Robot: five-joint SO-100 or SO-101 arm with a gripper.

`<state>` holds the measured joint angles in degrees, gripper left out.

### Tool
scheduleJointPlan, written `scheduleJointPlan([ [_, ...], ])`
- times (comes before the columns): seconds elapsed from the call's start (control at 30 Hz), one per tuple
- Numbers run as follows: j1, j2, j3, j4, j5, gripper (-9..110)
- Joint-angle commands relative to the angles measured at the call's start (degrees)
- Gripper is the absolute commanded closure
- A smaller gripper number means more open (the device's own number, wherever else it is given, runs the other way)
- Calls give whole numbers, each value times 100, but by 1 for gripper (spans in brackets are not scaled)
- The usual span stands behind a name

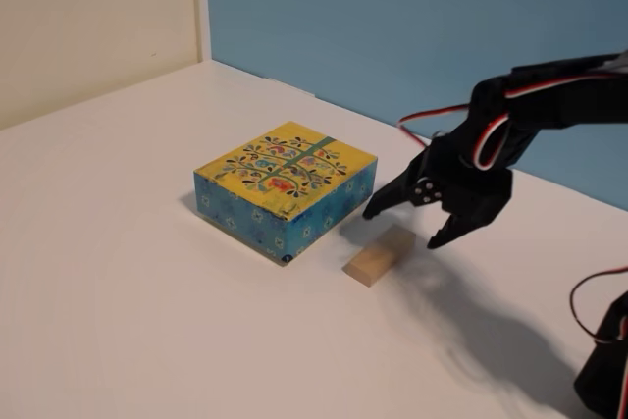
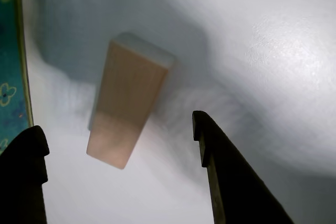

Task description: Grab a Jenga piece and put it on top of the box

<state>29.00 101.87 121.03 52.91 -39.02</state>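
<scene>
One Jenga piece [image 1: 380, 254] on table | below tool [image 1: 400, 227] | tool fingers apart, empty | box [image 1: 287, 186] beside

fixed view | Jenga piece [image 1: 378, 256] on table [image 1: 118, 272], right of box [image 1: 287, 187] | hand [image 1: 404, 226] above piece

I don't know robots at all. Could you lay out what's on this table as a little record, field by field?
Surface: white table, blue wall behind
Box: yellow floral top, blue patterned sides, closed, nothing on top
Jenga piece: plain tan wooden block, lying flat on the table beside the box, apart from it
Gripper: black, two fingers, open, above the block, not touching it
Wrist view: block lies ahead, between the two fingers; box edge at the left
Task stage: block not yet grabbed
</scene>
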Motion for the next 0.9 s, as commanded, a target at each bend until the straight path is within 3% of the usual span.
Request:
scheduleJointPlan([
  [0.0, 9, -26, -44, -88, -79, 71],
  [0.87, -650, -545, -193, -272, -211, 76],
])
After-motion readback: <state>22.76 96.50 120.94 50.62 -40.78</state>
